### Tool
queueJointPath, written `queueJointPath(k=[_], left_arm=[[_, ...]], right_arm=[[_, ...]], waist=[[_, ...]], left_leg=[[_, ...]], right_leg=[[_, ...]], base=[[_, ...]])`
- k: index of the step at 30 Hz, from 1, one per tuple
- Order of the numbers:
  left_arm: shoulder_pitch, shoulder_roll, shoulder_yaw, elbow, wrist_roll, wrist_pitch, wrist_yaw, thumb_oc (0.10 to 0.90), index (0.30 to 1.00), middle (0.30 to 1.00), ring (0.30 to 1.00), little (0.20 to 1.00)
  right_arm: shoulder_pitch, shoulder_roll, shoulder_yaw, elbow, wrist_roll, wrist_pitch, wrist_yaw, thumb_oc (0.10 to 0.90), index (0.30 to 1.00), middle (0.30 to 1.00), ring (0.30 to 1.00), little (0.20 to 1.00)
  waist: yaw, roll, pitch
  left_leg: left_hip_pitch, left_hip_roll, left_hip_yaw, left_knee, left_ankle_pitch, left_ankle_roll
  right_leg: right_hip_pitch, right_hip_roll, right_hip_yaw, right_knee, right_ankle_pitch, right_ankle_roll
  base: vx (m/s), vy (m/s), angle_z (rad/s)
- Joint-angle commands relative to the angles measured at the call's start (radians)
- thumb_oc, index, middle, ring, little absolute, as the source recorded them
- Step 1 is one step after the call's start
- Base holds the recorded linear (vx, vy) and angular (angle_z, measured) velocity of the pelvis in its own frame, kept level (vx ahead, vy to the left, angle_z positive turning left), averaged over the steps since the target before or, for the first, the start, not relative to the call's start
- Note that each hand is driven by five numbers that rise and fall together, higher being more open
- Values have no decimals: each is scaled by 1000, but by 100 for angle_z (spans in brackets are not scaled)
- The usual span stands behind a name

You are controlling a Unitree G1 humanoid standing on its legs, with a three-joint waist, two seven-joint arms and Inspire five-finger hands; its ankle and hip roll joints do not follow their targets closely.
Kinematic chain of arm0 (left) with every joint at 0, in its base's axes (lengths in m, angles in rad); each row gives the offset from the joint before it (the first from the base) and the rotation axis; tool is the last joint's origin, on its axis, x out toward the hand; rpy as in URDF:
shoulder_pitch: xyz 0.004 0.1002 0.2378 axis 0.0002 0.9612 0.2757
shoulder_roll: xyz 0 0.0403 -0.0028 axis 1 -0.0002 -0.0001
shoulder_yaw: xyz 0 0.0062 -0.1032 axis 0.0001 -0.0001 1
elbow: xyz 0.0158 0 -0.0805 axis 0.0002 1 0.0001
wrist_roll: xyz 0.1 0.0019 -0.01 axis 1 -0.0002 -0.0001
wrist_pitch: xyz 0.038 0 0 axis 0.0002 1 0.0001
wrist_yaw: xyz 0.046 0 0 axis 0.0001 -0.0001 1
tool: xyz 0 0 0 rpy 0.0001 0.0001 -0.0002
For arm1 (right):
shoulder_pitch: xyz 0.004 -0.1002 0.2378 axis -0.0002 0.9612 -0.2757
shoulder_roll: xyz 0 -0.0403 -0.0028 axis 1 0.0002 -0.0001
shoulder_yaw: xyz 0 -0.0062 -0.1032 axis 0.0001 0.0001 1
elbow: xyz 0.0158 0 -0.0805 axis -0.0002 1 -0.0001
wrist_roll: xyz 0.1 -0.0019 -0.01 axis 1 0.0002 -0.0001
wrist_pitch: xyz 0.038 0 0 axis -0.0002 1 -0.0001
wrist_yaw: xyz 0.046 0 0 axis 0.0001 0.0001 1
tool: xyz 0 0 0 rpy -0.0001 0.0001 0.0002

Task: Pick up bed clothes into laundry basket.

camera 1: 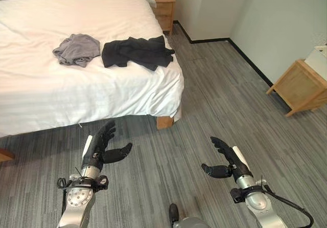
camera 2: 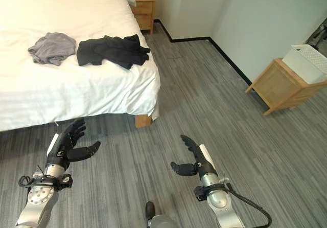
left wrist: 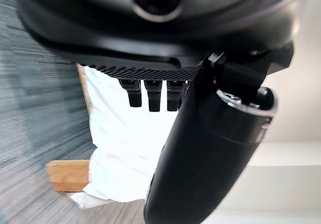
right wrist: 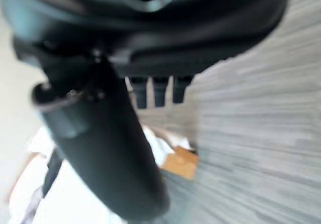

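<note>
No text, label, number or sign can be read on anything here.

I hold both arms low and forward, well apart. My left hand [camera 1: 102, 145] points up and away with fingers straight and thumb spread toward the right. My right hand [camera 1: 223, 160] mirrors it, fingers extended away, thumb out to the left. Both hands hold nothing.
</note>
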Motion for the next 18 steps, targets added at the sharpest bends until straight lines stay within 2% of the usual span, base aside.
queueJointPath(k=[1,2,4,5,6,7,8,9,12,13,14,18], left_arm=[[-96,52,20,-175,-28,-101,18,800,900,900,900,900],[-91,51,27,-183,-24,-103,13,800,900,900,900,900],[-86,49,40,-188,-9,-111,14,800,900,900,900,900],[-85,49,40,-189,-9,-111,14,800,900,900,900,900],[-86,46,48,-185,10,-117,25,800,900,900,900,900],[-86,45,53,-183,23,-121,32,800,900,900,900,900],[-86,45,53,-183,23,-121,32,800,900,900,900,900],[-80,42,58,-188,28,-123,33,800,900,900,900,900],[-72,40,67,-193,28,-122,35,800,900,900,900,900],[-54,45,78,-200,27,-120,36,800,900,900,900,900],[-48,53,80,-200,28,-119,33,800,900,900,900,900],[-39,89,90,-200,26,-107,23,800,900,900,900,900]], right_arm=[[-157,-46,-57,-101,2,-100,-45,800,900,900,900,900],[-162,-48,-54,-107,0,-102,-40,800,900,900,900,900],[-174,-54,-43,-111,-6,-106,-27,800,900,900,900,900],[-174,-54,-43,-111,-6,-107,-26,800,900,900,900,900],[-182,-58,-33,-112,-13,-107,-23,800,900,900,900,900],[-188,-62,-28,-112,-18,-108,-23,800,900,900,900,900],[-188,-62,-28,-112,-18,-108,-23,800,900,900,900,900],[-185,-64,-26,-121,-19,-106,-18,800,900,900,900,900],[-182,-73,-25,-129,-23,-103,-15,800,900,900,900,900],[-183,-81,-14,-142,-27,-101,-2,800,900,900,900,900],[-184,-88,-12,-150,-30,-101,1,800,900,900,900,900],[-226,-122,-1,-177,-67,-94,-7,800,900,900,900,900]], waist=[[53,-39,45],[69,-42,47],[89,-30,41],[90,-33,42],[105,-19,34],[115,-13,32],[115,-13,33],[127,-6,24],[131,-3,8],[129,5,-9],[127,4,-23],[132,-17,-50]], left_leg=[[91,-80,224,-174,94,112],[86,-117,244,-269,95,116],[72,-186,262,-503,92,131],[80,-193,265,-516,97,132],[70,-215,276,-700,147,128],[68,-215,285,-773,206,112],[69,-215,285,-775,208,112],[65,-207,298,-840,252,101],[66,-197,304,-867,254,86],[72,-165,361,-876,270,103],[86,-165,360,-876,244,92],[111,-165,388,-876,243,103]], right_leg=[[-12,-61,77,-52,49,112],[1,-70,100,-52,45,124],[25,-73,116,-52,33,146],[28,-78,117,-52,32,148],[65,-74,123,-52,5,159],[92,-70,117,-52,-10,161],[92,-70,117,-52,-10,161],[126,-68,115,-52,-25,161],[162,-73,113,-52,-54,164],[187,-66,110,-52,-65,158],[203,-72,103,-52,-85,162],[239,-78,77,-52,-95,159]], base=[[309,119,-8],[405,180,6],[255,167,-15],[350,186,-34],[395,151,-41],[390,146,-39],[393,99,-32],[414,115,-20],[396,130,-11],[386,164,-7],[391,166,-11],[369,107,5]])
